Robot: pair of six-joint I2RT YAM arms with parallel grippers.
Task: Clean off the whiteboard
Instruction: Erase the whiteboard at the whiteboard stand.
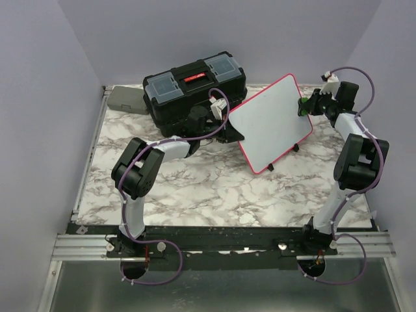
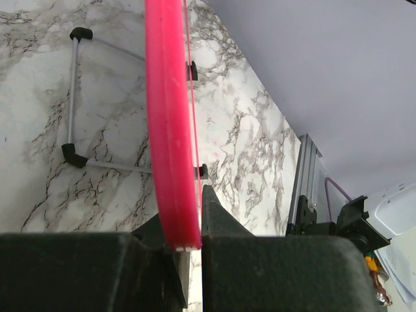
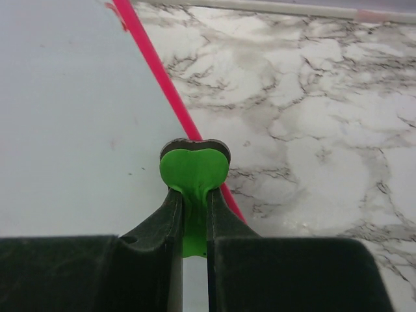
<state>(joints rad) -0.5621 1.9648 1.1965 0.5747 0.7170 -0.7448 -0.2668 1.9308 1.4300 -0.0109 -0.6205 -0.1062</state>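
Your left gripper (image 2: pixel 185 211) is clamped shut on the pink-red frame of the whiteboard (image 1: pixel 270 123). It bites the board's left edge just in front of the right end of the black toolbox (image 1: pixel 195 88), so that side is braced. The board itself stands tilted back on its wire stand (image 2: pixel 71 97) on the marble table (image 1: pixel 195 188), immediately right of the toolbox, with its white face showing from above and its black feet on the tabletop. Further right of the toolbox, past the board's far edge, your right gripper (image 3: pixel 194 195) is closed on a small green eraser pad (image 3: pixel 195 166) with a dark backing, the pad's stem pinched between the fingers. That pad sits at the board's right rim, over the frame line; whether it presses the surface or hangs just off it, the wrist view does not settle. From above the face reads almost clean, and the right wrist view shows only faint specks and a small red smear (image 3: pixel 117 16) beside the frame near the upper corner. I judge you are in the wiping step, late in it or at the turn of a stroke. The next move calls for the pad flat on the white, swept toward the toolbox side with light, even pressure, while the left grip holds firm so the board neither skids nor tips off its stand.
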